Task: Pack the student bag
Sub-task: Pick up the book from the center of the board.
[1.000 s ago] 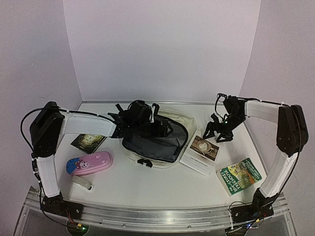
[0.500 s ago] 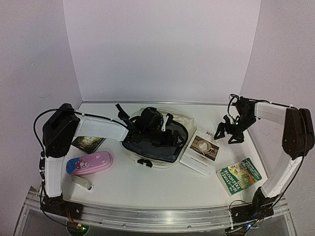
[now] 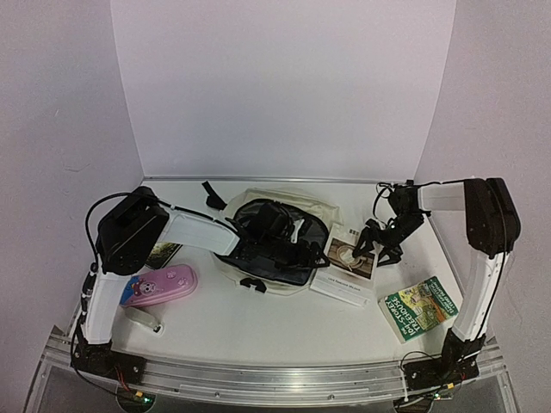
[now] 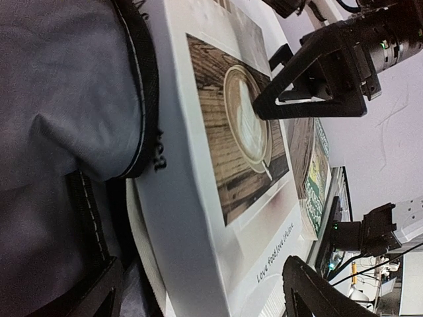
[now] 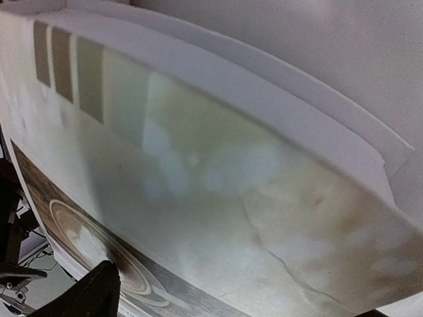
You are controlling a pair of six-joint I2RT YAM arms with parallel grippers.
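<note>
The student bag (image 3: 320,211) lies mid-table, cream with black straps, its grey lining (image 3: 258,215) showing through the open top. My left gripper (image 3: 288,251) is low at the bag's right rim and open. In the left wrist view its fingers (image 4: 316,290) stand wide apart, with the grey lining (image 4: 59,99) to the left. A white book with a coffee picture (image 3: 347,265) lies against the bag's right side and fills the left wrist view (image 4: 218,152). My right gripper (image 3: 377,247) is open, down at the book's right edge. The book also fills the right wrist view (image 5: 198,198).
A green book (image 3: 420,307) lies front right. A pink pencil case (image 3: 159,286) and a small white object (image 3: 145,320) lie front left. A dark card (image 3: 164,252) lies behind the left arm. White walls close the back and sides.
My left gripper has moved right through the bag's opening to its right rim. My right gripper has come down from the far right to the coffee book's right edge.
</note>
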